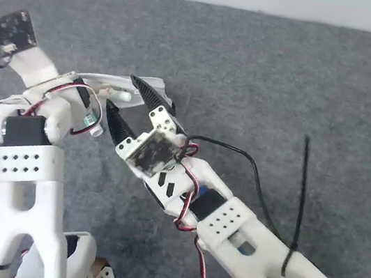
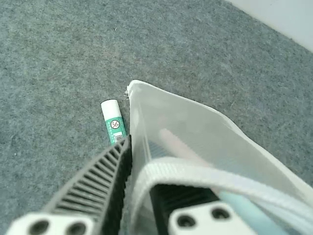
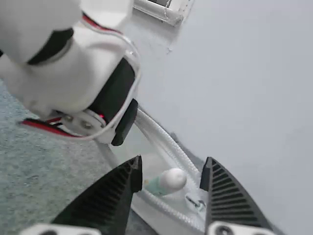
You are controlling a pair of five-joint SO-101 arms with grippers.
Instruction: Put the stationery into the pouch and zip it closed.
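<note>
Light diffuse and even, moderately bright, apparently from overhead. High view: carpet (image 1: 287, 77) uniformly lit, with a faint, soft-edged shadow beneath the arm housings (image 1: 228, 223) at lower centre of frame. Left wrist view: pouch (image 2: 195, 132) translucent, light passing through its wall. Right wrist view: wall (image 3: 244, 73) pale, flatly lit.

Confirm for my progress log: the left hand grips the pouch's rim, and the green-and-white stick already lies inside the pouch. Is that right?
Not quite. The left hand does grip the rim of the pouch, but the green-and-white stick is not inside. It lies outside, on the carpet beside the pouch, as the left wrist view shows.
</note>
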